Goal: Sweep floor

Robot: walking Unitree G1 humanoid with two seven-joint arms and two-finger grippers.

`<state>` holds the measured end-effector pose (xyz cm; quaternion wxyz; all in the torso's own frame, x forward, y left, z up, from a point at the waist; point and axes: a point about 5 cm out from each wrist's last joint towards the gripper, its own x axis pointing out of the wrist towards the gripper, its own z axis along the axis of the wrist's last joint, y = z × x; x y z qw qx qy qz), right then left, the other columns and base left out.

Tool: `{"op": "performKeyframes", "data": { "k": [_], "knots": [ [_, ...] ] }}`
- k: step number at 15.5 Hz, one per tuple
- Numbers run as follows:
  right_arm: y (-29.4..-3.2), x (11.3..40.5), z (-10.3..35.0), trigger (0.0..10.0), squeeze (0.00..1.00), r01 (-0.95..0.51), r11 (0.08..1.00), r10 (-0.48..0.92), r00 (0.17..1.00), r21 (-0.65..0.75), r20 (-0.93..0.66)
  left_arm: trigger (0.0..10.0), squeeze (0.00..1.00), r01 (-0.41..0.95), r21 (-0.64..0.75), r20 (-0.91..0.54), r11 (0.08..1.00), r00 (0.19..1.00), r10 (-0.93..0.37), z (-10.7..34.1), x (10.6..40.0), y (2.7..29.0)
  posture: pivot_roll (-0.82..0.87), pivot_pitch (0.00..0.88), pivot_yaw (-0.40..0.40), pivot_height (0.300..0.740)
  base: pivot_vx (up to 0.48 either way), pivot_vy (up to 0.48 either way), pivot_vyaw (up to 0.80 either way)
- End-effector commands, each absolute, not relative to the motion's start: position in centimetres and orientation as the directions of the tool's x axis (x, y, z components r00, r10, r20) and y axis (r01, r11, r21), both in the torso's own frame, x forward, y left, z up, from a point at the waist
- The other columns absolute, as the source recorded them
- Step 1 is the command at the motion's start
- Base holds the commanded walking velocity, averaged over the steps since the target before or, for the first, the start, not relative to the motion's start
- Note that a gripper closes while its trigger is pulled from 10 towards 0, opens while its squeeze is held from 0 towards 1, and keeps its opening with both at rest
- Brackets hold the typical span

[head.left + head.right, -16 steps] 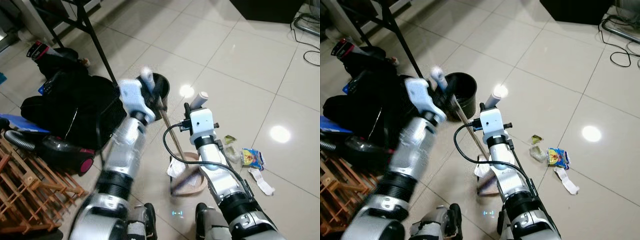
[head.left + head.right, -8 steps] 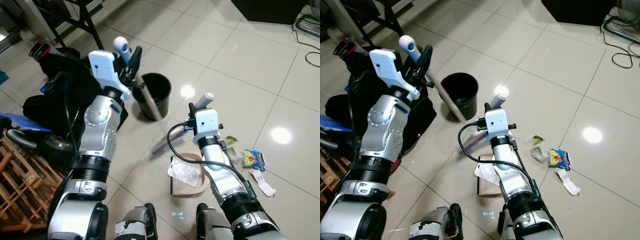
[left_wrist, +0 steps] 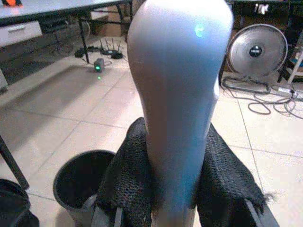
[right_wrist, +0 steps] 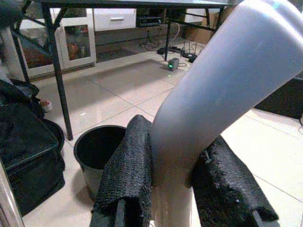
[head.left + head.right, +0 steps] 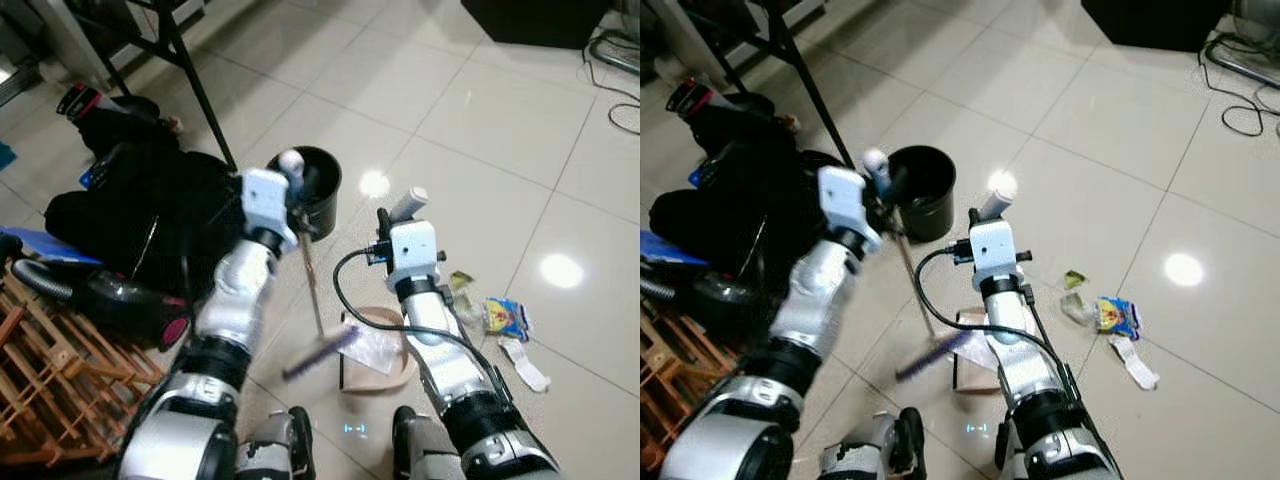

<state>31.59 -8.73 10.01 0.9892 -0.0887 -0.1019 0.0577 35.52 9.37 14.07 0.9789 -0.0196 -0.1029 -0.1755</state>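
Left end effector [image 3: 175,208] clamped on broom handle [image 5: 311,285], right end effector [image 4: 173,189] gripping dustpan handle [image 4: 222,90], no legible writing

Left arm [image 5: 232,300] and right arm [image 5: 440,345]: silver ribbed segments with black joint bands, white wrist housings. A black cable [image 5: 345,290] loops from the right wrist (fingers [image 4: 125,179] wear coarse black mesh pads). Grey-black feet [image 5: 275,450] below.

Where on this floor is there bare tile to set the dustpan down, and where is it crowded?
Bare tile lies beyond the black bin toward the cables, and between the bin and the wrappers. It is crowded by the black bag and around the dustpan, where the broom works.
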Motion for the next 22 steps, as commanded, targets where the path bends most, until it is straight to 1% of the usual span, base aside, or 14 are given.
{"op": "performKeyframes", "data": {
  "k": [1,5,10,12,14,15,17,19,20,21,22],
  "knots": [
    [-8.6,30.7,7.7,10.0,0.00,-0.120,0.976,0.136,0.988,-0.183,0.076,10.0,0.00,0.331,0.015,0.229,0.944,0.918,-0.325,14.2,35.6,9.4,0.06,0.251,0.118,0.740,0.000,0.000,0.00],
    [-8.6,30.5,7.7,10.0,0.00,-0.116,0.978,0.130,0.989,-0.176,0.071,10.0,0.00,0.327,-0.102,0.231,0.940,0.926,-0.297,13.7,35.3,7.7,0.05,0.248,0.115,0.740,0.000,0.000,0.00],
    [-8.4,30.7,7.9,10.0,0.00,-0.124,0.977,0.139,0.988,-0.175,0.072,10.0,0.00,0.342,-0.156,0.257,0.927,0.920,-0.296,13.9,35.1,6.2,0.05,0.241,0.111,0.740,0.000,0.000,0.00],
    [-8.5,30.9,7.9,10.0,0.00,-0.125,0.977,0.138,0.988,-0.176,0.069,10.0,0.00,0.341,-0.176,0.275,0.924,0.918,-0.286,14.6,35.5,5.9,0.06,0.256,0.110,0.740,0.000,0.000,0.00],
    [-8.7,30.9,7.8,10.0,0.00,-0.119,0.979,0.131,0.989,-0.168,0.064,10.0,0.00,0.352,-0.182,0.307,0.918,0.907,-0.287,15.6,35.7,5.8,0.06,0.216,0.109,0.740,0.000,0.000,0.00],
    [-9.1,30.9,7.7,10.0,0.00,-0.103,0.982,0.114,0.992,-0.155,0.062,10.0,0.00,0.379,-0.163,0.367,0.911,0.881,-0.300,17.5,36.1,6.2,0.06,0.200,0.109,0.740,0.000,0.000,0.00],
    [-9.6,30.9,7.7,10.0,0.00,-0.082,0.986,0.091,0.994,-0.144,0.062,10.0,0.00,0.407,-0.135,0.421,0.904,0.849,-0.320,19.4,36.4,6.9,0.06,0.175,0.111,0.740,0.000,0.000,0.00],
    [-10.5,31.2,7.8,10.0,0.00,-0.044,0.990,0.053,0.997,-0.131,0.060,10.0,0.00,0.447,-0.096,0.481,0.890,0.803,-0.351,21.8,36.7,8.5,0.07,0.142,0.113,0.740,0.000,0.000,0.00],
    [-11.2,31.3,7.8,10.0,0.00,-0.012,0.993,0.019,0.998,-0.115,0.060,10.0,0.00,0.454,-0.079,0.514,0.888,0.781,-0.354,23.5,36.6,10.0,0.07,0.122,0.114,0.740,0.000,0.000,0.00],
    [-11.7,31.4,7.8,10.0,0.00,0.006,0.994,0.000,0.998,-0.105,0.059,10.0,0.00,0.452,-0.073,0.532,0.889,0.772,-0.349,24.5,36.6,11.0,0.07,0.100,0.115,0.740,0.000,0.000,0.00],
    [-11.9,31.4,7.8,10.0,0.00,0.014,0.995,-0.008,0.998,-0.100,0.059,10.0,0.00,0.449,-0.068,0.536,0.891,0.769,-0.347,24.8,36.6,11.4,0.07,0.093,0.114,0.740,0.000,0.000,0.00]
  ]
}}
